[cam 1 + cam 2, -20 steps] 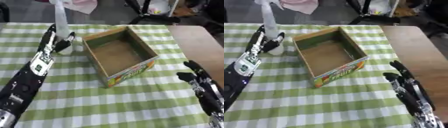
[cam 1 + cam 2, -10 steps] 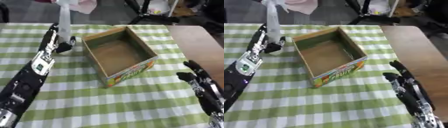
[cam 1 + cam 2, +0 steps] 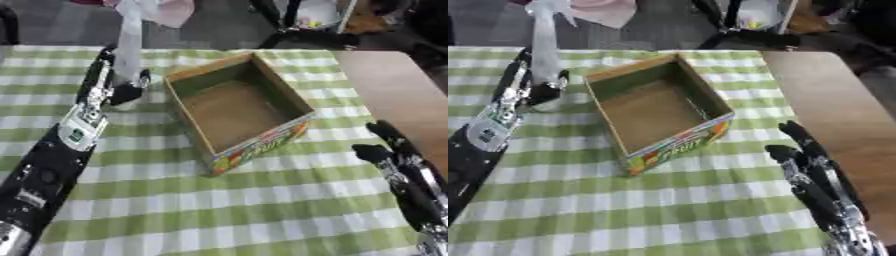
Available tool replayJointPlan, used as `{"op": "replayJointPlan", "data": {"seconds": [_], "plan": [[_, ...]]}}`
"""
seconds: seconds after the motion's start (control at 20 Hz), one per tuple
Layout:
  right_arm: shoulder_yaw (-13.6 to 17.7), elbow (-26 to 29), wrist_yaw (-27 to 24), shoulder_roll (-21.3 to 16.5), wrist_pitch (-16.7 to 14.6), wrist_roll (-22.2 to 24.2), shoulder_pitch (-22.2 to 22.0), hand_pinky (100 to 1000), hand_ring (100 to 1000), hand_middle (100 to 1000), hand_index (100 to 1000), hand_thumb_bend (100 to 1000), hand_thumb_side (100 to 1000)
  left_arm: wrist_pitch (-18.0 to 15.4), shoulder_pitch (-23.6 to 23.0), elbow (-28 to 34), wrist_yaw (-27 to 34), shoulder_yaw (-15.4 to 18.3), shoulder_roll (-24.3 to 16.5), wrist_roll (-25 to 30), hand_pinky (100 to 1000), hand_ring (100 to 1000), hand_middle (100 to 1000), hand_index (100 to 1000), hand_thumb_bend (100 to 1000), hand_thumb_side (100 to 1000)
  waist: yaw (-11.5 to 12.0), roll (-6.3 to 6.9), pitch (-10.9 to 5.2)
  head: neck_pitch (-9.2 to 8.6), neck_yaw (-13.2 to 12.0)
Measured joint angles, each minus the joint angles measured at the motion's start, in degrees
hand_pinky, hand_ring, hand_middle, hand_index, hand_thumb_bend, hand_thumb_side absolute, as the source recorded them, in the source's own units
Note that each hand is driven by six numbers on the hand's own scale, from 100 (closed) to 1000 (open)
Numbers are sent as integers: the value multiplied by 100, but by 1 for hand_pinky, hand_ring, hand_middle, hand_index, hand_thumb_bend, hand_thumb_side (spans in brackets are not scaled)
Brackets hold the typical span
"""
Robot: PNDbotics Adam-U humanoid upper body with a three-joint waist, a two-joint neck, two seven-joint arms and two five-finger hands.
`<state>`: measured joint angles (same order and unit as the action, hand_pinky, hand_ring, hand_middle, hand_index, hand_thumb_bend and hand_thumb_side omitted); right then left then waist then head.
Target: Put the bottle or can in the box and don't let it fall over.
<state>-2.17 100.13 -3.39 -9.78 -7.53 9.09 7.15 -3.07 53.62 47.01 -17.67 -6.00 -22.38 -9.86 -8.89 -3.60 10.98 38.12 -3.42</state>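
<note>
In the left eye view, a tall, slim, pale translucent bottle (image 3: 129, 45) stands upright at the far left of the green-and-white checked tablecloth (image 3: 219, 210), just beside the open cardboard box with a colourful printed front (image 3: 238, 111) and outside it. The robot's left hand (image 3: 112, 86) has its dark fingers and thumb curled round the bottle's lower part, grasping it (whether the base touches the cloth cannot be told). The box's brown floor is bare. The right hand (image 3: 390, 150) rests near the lower right corner, fingers straight and released, holding nothing, at the cloth's edge next to a bare brown wooden tabletop (image 3: 398, 95).

In the right eye view, the same bottle (image 3: 542, 42) rises upright to the left of the box (image 3: 656, 112), its body pale and blurred, with the left hand (image 3: 531, 90) wrapped about it low down. The right hand (image 3: 802, 155) lies relaxed and well apart from the box, over the seam between cloth and wood.
</note>
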Motion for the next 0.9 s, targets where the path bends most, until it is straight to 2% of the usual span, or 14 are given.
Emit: {"op": "replayJointPlan", "data": {"seconds": [0.3,0.5,0.9], "plan": [[2,-1,0,0,-1,-1,-4,848,788,967,995,100,544,-11,0,986,906,-126,-324,132,701,1000,1000,509,100,343,42,39,-6,0,36],[3,-1,0,0,-1,-1,-6,848,788,967,995,100,544,46,56,1547,1333,-325,-350,305,702,1000,1000,509,100,346,37,30,-14,1,53],[-2,-2,0,0,5,29,-8,849,788,967,996,100,547,132,288,2158,1591,-988,46,1045,706,1000,1000,511,100,329,-62,2,-42,1,28]]}}
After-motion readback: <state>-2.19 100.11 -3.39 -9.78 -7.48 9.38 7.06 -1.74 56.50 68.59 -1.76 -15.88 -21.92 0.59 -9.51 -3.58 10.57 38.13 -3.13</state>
